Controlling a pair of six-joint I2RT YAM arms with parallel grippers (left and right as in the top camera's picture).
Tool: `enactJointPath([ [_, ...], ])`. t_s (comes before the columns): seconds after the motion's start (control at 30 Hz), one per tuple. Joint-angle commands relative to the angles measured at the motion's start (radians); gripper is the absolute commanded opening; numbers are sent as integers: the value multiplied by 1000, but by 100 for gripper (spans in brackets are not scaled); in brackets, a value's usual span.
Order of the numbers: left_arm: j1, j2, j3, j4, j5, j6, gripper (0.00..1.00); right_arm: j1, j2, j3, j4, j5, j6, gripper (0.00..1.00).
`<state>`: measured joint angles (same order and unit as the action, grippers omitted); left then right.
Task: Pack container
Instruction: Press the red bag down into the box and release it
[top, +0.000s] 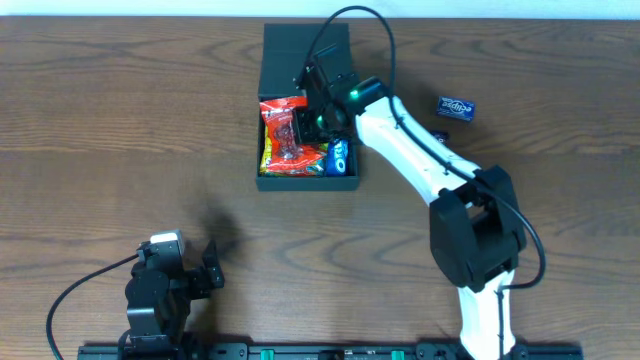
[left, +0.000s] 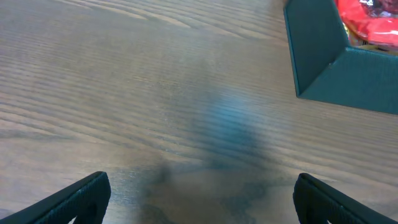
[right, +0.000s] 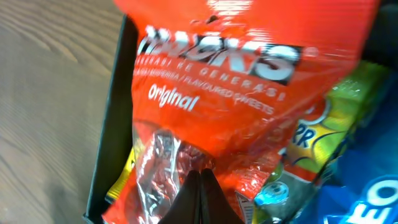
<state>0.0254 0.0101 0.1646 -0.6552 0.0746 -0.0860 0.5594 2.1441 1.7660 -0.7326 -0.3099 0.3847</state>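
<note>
The dark teal container (top: 303, 184) stands at the back middle of the table with its flap lid (top: 305, 45) open behind it. It holds a red sweets packet (top: 283, 130), a yellow-green packet (right: 329, 124) and a blue Oreo packet (top: 338, 157). My right gripper (top: 308, 122) reaches into the container. In the right wrist view its fingers (right: 200, 174) are pressed together on the crumpled film of the red packet (right: 217, 74). My left gripper (top: 192, 270) is open and empty near the front edge, far from the container (left: 317, 56).
A small dark blue packet (top: 455, 107) lies on the wooden table to the right of the container. The container's left wall (right: 112, 124) borders bare wood. The right arm stretches from the front right across to the container.
</note>
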Motion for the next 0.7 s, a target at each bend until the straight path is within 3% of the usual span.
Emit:
enactJointPath([
  [0.0, 5, -6, -6, -6, -7, -11, 95, 37, -12, 14, -1, 54, -27, 1],
  [0.3, 5, -6, -6, -6, -7, -11, 95, 65, -10, 12, -1, 195, -27, 1],
  [0.67, 5, -6, -6, -6, -7, -11, 95, 66, 29, 19, 4, 201, -42, 1],
])
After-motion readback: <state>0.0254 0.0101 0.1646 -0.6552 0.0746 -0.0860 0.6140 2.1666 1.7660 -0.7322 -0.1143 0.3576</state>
